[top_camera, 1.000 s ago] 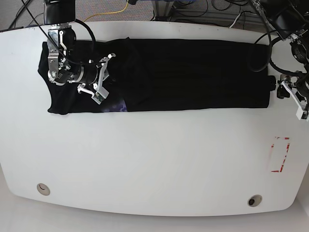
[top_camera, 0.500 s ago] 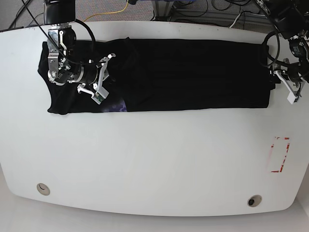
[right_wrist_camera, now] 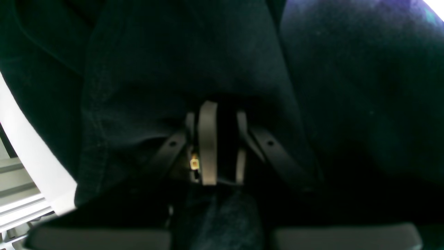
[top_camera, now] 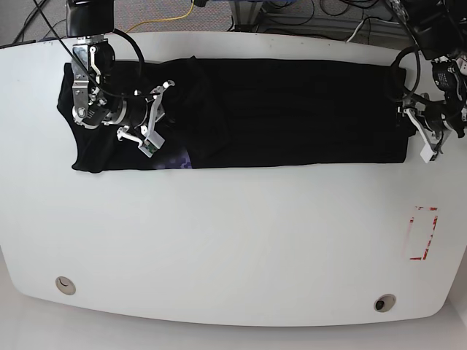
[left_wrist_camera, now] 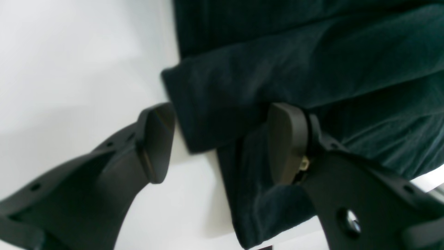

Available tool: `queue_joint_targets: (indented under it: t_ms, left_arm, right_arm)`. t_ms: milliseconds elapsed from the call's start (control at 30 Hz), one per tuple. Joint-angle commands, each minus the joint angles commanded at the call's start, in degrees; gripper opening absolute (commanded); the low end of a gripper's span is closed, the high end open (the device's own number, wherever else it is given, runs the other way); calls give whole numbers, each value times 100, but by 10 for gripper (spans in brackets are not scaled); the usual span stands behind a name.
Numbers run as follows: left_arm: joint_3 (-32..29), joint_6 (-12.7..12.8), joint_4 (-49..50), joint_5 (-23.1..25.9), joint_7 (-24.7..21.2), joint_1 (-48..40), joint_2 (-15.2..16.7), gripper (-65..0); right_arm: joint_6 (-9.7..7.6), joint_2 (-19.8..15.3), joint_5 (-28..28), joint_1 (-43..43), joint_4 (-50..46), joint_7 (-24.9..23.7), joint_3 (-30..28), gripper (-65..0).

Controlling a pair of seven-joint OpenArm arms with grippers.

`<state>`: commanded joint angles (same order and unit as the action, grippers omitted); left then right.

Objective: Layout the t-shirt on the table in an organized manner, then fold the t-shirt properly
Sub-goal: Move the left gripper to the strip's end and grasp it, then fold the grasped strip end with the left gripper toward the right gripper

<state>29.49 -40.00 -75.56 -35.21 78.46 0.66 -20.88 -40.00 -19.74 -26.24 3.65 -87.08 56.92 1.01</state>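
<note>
The black t-shirt [top_camera: 292, 109] lies as a long band across the far half of the white table [top_camera: 233, 240]. A bit of purple print [top_camera: 175, 157] shows at its near left edge. My left gripper [top_camera: 407, 120] is at the shirt's right end. In the left wrist view the left gripper [left_wrist_camera: 222, 142] is open, its fingers [left_wrist_camera: 156, 142] straddling a folded edge of the t-shirt [left_wrist_camera: 312, 52]. My right gripper [top_camera: 162, 117] sits on the shirt's left part. In the right wrist view the right gripper [right_wrist_camera: 223, 139] is shut on bunched t-shirt [right_wrist_camera: 173, 52] cloth.
A red rectangle marking [top_camera: 423, 233] is at the table's right. Two round grommet holes [top_camera: 66, 284] [top_camera: 384, 302] sit near the front edge. Cables [top_camera: 182, 14] lie beyond the far edge. The wide front half of the table is bare white.
My left gripper has moved in from the table's right edge and slightly farther away, reaching the shirt's right end. The right gripper and the shirt have not moved.
</note>
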Motion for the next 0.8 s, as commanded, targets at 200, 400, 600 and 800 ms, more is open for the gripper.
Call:
queue_joint_targets:
  t_ms: [200,400,600,800]
  left_arm:
    - [-229,0,0,-158,0,-70,0,-253]
    - [-387,0,0,-475,0,-273,0,-275]
    - [-527,0,0,-501,0,-273,0,-418]
    - [-519,0,-26,-492,-9,-264,-18,-571]
  right_arm:
    - [0,0,0,0,0,0,0,-574]
    - [0,0,0,0,0,0,0,-574]
    - [0,9,0,0,0,0,0,-574]
    - [0,18,0,0,0,0,0,-574]
